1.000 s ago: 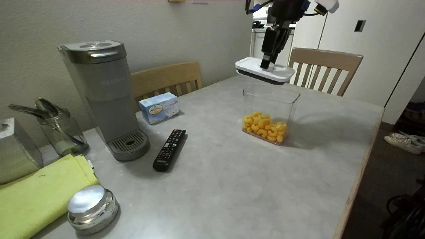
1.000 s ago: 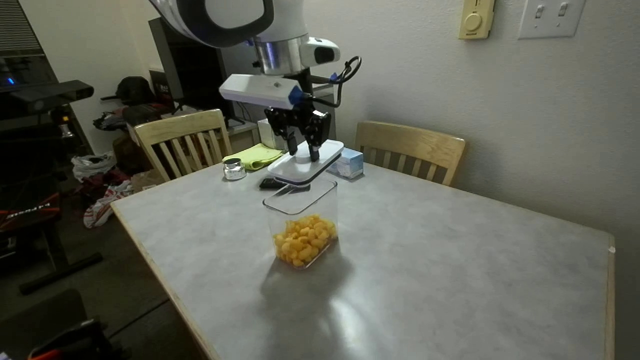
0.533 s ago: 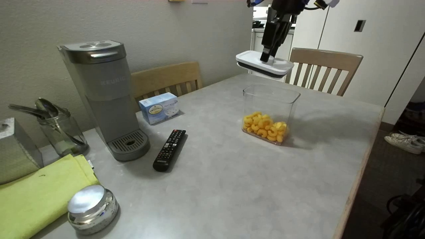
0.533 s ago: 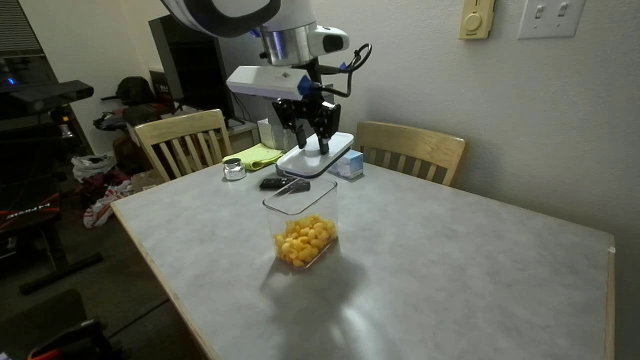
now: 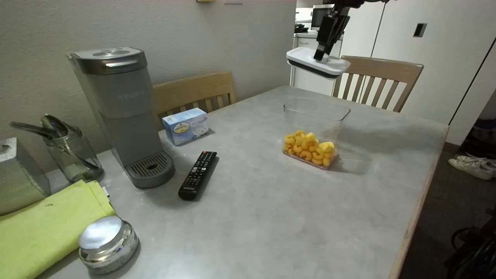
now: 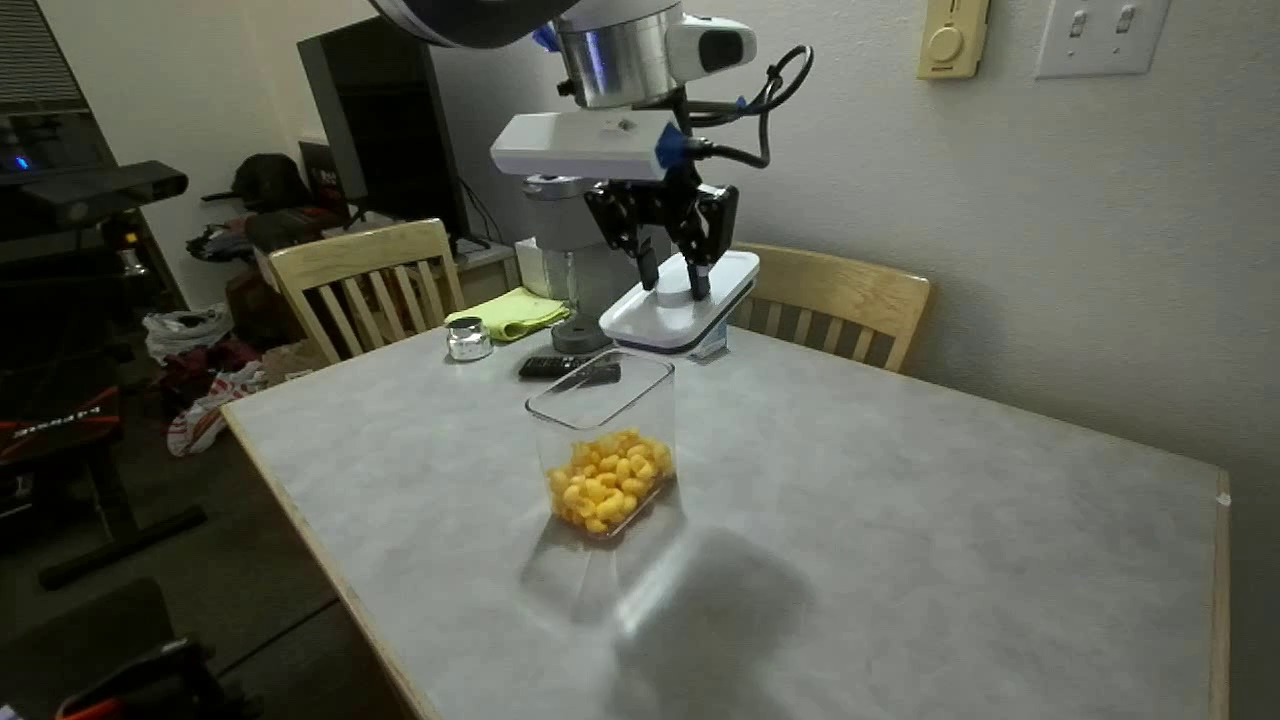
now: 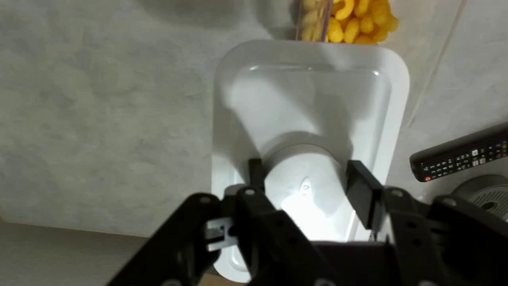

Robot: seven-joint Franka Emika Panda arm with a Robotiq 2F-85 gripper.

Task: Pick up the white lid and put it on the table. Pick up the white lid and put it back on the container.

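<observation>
In an exterior view, my black two-fingered gripper (image 6: 674,283) is drawn in snugly around the round knob (image 7: 303,171) of the flat white rounded-rectangle plastic lid (image 6: 648,320), holding it aloft, beyond and right of the clear rectangular plastic container (image 6: 645,412), uncovered on the light grey matte table (image 6: 900,500). Lid-off is done; I judge this the outbound half, leaving the set-down, a fresh grasp and recapping.

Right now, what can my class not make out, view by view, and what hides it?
Underside of the white lid: in all views, hidden by the lid itself.
Blue box: in an exterior view, mostly hidden behind the lid.
Coffee maker: in the wrist view, cut off by the right edge.
</observation>
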